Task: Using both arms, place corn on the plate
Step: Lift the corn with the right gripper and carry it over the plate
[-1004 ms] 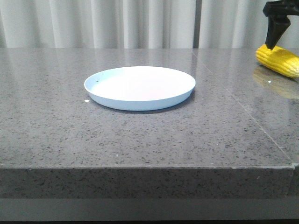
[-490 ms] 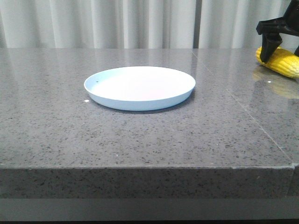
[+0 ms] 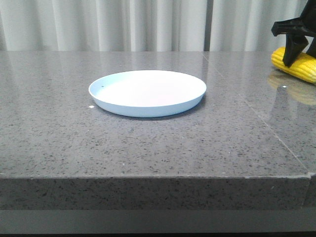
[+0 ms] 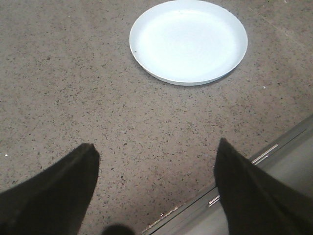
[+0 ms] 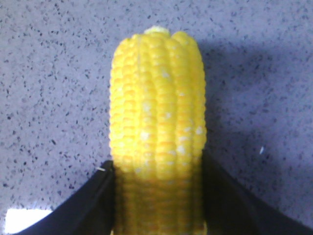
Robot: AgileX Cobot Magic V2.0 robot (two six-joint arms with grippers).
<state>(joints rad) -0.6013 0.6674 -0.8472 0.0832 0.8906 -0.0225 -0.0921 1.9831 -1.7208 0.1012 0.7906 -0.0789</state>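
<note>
Corn is my goal, so left to right: my left fingers (image 4: 154,191) hang wide apart over bare desk (image 3: 148,148), plate (image 3: 147,93) mid-desk, right fingers (image 5: 159,196) clamping the corn (image 3: 295,64) at far right; next I lift it toward the plate.

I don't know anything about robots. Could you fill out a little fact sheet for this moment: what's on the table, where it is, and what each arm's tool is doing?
Surface: grey speckled table
Plate: pale plate near the table's middle, nothing on it
Corn: yellow corn at the table's far right, apart from the plate
Right tool: right tool closed around the corn, a finger on each side
Left tool: left tool open, holding nothing, above bare table short of the plate
Progress: corn not yet on the plate
</note>
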